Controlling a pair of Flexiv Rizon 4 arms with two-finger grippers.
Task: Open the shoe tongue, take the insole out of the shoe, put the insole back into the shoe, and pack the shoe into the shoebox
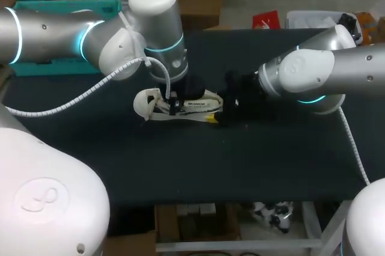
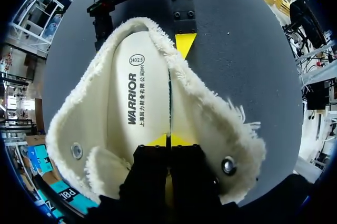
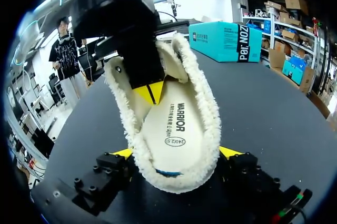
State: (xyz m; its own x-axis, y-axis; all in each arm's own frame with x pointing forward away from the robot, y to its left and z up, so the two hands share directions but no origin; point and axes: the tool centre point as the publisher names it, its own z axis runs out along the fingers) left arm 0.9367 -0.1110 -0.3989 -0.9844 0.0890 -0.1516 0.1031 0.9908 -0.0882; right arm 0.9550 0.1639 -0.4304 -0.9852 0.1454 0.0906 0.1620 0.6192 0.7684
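Black table (image 1: 180, 166), both arms meet at its middle. Teal shoebox (image 1: 60, 8) sits at the far left, partly behind the left arm, well apart from the shoe.

Cream fleece-lined shoe (image 1: 198, 109) lies mid-table, lengthwise left to right, opening up. White printed insole (image 2: 137, 98) is inside it, with one long edge standing up as a straight line along the middle of the shoe.

Right gripper (image 3: 176, 153) is spread wide across the right end of the shoe. One yellow tip sits just outside each side of the fleece rim, so the shoe is between them but not gripped.

Left gripper (image 2: 169, 141) comes down from above into the left part of the opening. Its yellow tips are pinched almost together on the raised insole edge, which runs straight out from between them.

The two grippers are near each other, at opposite ends of the shoe.
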